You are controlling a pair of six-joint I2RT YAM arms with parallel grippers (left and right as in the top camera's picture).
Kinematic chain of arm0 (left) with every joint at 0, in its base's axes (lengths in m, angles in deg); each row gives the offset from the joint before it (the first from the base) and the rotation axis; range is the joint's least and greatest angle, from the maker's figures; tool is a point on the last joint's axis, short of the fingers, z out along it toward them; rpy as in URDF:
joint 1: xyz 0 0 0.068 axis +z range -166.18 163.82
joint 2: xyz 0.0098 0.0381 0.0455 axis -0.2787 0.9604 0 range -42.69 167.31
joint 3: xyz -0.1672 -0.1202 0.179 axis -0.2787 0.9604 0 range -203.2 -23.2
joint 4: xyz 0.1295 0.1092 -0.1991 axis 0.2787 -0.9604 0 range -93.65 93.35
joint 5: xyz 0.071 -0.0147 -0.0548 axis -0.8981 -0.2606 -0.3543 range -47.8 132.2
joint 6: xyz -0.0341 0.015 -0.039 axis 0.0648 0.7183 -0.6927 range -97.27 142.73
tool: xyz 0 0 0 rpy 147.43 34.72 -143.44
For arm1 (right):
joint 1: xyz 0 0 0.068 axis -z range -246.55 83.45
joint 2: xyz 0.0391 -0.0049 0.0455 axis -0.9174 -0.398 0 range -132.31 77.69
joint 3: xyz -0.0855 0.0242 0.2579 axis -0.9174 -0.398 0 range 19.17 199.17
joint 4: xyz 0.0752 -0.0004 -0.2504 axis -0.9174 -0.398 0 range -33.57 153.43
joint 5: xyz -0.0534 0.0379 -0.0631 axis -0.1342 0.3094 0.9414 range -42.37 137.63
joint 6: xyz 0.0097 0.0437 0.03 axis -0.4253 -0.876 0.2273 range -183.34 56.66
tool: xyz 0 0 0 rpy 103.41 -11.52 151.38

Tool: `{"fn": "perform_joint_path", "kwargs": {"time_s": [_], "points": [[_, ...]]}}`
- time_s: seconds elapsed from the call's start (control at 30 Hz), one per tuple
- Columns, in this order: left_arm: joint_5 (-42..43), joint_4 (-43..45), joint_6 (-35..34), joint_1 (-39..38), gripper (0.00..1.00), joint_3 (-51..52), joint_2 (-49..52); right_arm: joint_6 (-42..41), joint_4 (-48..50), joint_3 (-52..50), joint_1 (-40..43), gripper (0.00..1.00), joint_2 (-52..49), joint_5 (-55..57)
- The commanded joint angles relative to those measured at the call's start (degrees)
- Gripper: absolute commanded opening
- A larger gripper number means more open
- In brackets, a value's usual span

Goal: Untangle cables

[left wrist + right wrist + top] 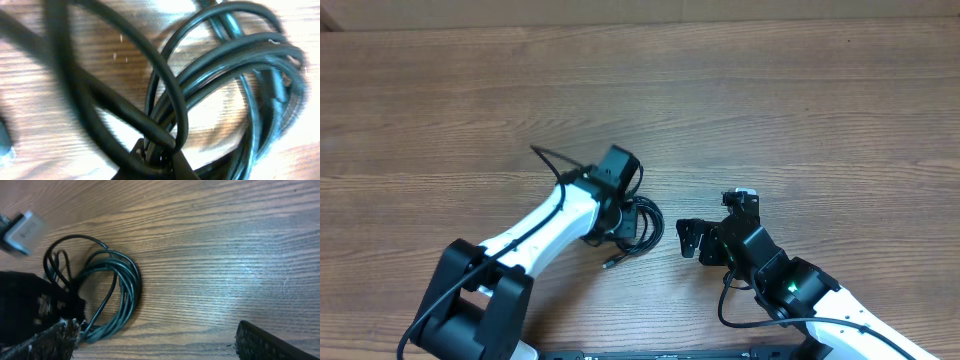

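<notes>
The cables (646, 226) lie as one small coil of thin black cords on the wooden table, with a plug end (611, 264) sticking out toward the front. My left gripper (612, 222) is down at the coil's left side. In the left wrist view its jaws (159, 159) are shut on a few strands where the loops of the cables (225, 60) cross. My right gripper (702, 238) stands open just to the right of the coil, apart from it. From the right wrist the cables (117, 287) show at left, and nothing lies between the right fingers (262, 342).
Bare wooden table (800, 110) spreads to the back and both sides. The left arm's own thicker wire (548, 160) sticks up behind its wrist. A blurred grey-white block (22, 232) shows at the upper left of the right wrist view; what it is cannot be made out.
</notes>
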Motion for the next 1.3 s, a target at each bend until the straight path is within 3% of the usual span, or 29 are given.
{"fn": "perform_joint_path", "kwargs": {"time_s": [0.0,0.1,0.2,0.4,0.53,0.67,0.83,1.03,1.17,1.27], "points": [[0.2,-6.0,21.1,0.5,0.04,-8.2,-4.7,1.7,0.3,1.5,-0.1,1.0,3.4,-0.3],[5.4,-11.1,32.9,0.5,0.04,-12.0,-6.6,1.7,0.6,1.8,-0.1,1.0,6.3,-0.8],[10.4,-14.6,40.5,0.6,0.04,-14.2,-7.7,2.5,1.3,1.8,0.0,1.0,8.2,-4.6],[12.4,-21.1,48.8,0.6,0.04,-15.4,-8.1,3.8,2.7,1.8,2.8,1.0,9.0,-13.0],[13.0,-24.7,50.2,0.6,0.04,-15.4,-8.1,5.9,3.6,1.8,8.5,1.0,8.6,-19.4],[19.4,-24.7,54.0,0.6,0.04,-15.4,-8.1,9.7,5.4,1.8,13.0,1.0,6.5,-27.0],[25.1,-22.1,54.7,0.6,0.04,-15.4,-8.1,9.7,6.8,1.8,12.7,1.0,1.6,-32.1],[27.1,-21.5,54.7,0.6,0.04,-15.4,-8.1,9.7,8.3,1.8,10.6,1.0,-5.0,-31.1],[32.3,-23.2,58.0,0.6,0.04,-15.4,-8.2,6.5,8.6,1.8,12.6,1.0,-9.9,-17.9],[35.1,-24.9,60.9,0.6,0.05,-15.4,-8.3,4.6,9.2,1.8,16.7,1.0,-11.5,-16.1]]}}
